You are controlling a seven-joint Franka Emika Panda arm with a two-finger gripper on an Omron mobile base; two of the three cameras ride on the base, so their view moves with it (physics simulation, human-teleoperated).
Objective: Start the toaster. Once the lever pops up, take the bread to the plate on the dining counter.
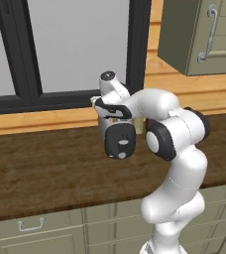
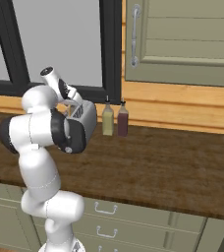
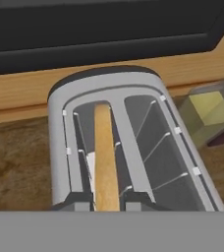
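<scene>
- The toaster (image 3: 133, 147) had a smooth, satiny metal shell and thin wire guides in its slots.
- The bread (image 3: 105, 157) looked matt and tan.
- The counter (image 1: 45, 163) was dark, grained wood.
- The arm (image 1: 177, 163) was glossy white.

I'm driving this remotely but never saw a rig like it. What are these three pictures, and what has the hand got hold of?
The white arm is a robot with a two-finger gripper. Two pictures come from cameras on its base, behind it to the left and right; the third looks along the gripper. On the wooden worktop stands a chrome toaster, with two bottles beside it. In the hand view the fingertips sit either side of the bread standing in one slot, apparently gripping it.
</scene>
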